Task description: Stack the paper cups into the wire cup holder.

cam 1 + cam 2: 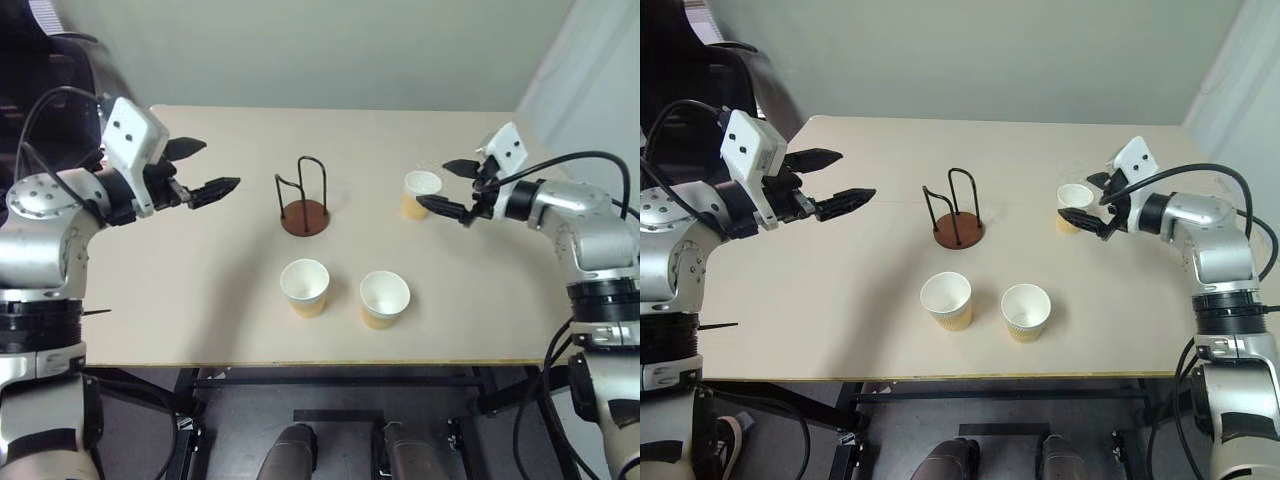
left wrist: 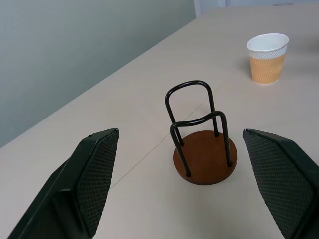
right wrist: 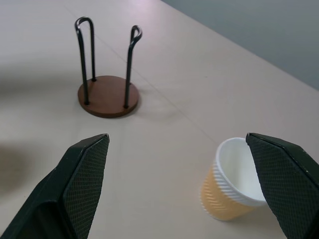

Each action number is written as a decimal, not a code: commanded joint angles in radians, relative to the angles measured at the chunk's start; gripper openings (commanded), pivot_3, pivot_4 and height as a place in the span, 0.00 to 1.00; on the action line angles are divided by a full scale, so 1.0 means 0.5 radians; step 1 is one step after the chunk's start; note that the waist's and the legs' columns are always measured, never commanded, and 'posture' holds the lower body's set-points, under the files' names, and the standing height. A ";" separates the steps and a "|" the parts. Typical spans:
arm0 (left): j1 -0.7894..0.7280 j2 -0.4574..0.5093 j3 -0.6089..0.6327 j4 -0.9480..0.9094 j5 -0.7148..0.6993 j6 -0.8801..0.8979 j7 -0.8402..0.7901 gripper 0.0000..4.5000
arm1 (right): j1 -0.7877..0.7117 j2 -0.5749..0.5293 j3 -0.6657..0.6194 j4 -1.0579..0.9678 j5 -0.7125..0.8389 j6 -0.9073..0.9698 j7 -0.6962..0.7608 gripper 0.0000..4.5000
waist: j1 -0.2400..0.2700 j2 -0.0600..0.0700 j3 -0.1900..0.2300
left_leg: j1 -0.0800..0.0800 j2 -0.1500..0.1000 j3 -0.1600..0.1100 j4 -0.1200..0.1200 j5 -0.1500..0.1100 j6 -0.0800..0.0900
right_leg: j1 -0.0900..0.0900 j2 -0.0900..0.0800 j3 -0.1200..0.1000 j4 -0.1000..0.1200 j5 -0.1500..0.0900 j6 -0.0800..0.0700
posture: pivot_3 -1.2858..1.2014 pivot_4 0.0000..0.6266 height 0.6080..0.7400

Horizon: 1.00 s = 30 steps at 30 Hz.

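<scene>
The wire cup holder (image 1: 304,203), black wire loops on a reddish-brown disc, stands empty near the middle of the table. Two paper cups (image 1: 305,286) (image 1: 384,298) stand upright side by side in front of it. A third paper cup (image 3: 230,185) stands upright at the right. My right gripper (image 1: 433,185) is open and higher than this cup, its fingers holding nothing. My left gripper (image 1: 218,166) hovers open and empty above the table, left of the holder and pointing at it.
The beige table (image 1: 180,300) has its front edge just in front of the two near cups and its right edge close to my right arm. A dark chair (image 1: 60,60) stands at the back left. A plain wall rises behind the table.
</scene>
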State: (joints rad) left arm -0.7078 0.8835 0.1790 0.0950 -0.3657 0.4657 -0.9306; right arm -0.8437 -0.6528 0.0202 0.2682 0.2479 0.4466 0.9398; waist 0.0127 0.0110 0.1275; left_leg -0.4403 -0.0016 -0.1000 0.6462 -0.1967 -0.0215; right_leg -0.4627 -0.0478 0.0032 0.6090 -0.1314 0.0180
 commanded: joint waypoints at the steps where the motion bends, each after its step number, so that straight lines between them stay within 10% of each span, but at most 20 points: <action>1: -0.017 0.050 0.035 -0.071 -0.014 0.009 -0.013 0.95 | -0.074 0.009 -0.015 0.006 -0.008 -0.071 0.009 1.00 | 0.001 0.000 0.000 | 0.000 0.000 0.000 0.000 0.000 0.000 | 0.000 0.000 0.000 0.000 0.000 0.000 | 0.52 0.24 1.00; 20: -0.392 -0.138 -0.246 0.393 0.183 -0.240 -0.132 0.95 | 0.148 -0.128 -0.111 -0.690 0.281 0.444 0.058 1.00 | 0.004 0.000 0.000 | -0.001 -0.001 0.000 0.000 0.001 0.004 | 0.000 -0.001 -0.001 0.000 -0.003 0.002 | 0.52 0.24 1.00; 30: -0.273 -0.155 -0.117 0.488 0.235 -0.292 0.109 0.95 | 0.098 0.138 0.106 -0.764 0.202 0.508 -0.142 1.00 | -0.002 0.000 0.000 | 0.000 0.001 0.000 0.002 0.002 0.010 | 0.000 0.002 -0.001 0.002 -0.005 0.006 | 0.52 0.24 1.00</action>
State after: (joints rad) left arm -0.8274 0.7859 0.0745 0.3323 -0.2607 0.3435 -0.9085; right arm -0.7611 -0.5846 0.0816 -0.0943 0.3564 0.7129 0.8894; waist 0.0120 0.0110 0.1276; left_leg -0.4404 -0.0014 -0.1000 0.6472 -0.1957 -0.0166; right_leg -0.4627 -0.0470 0.0028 0.6101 -0.1337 0.0209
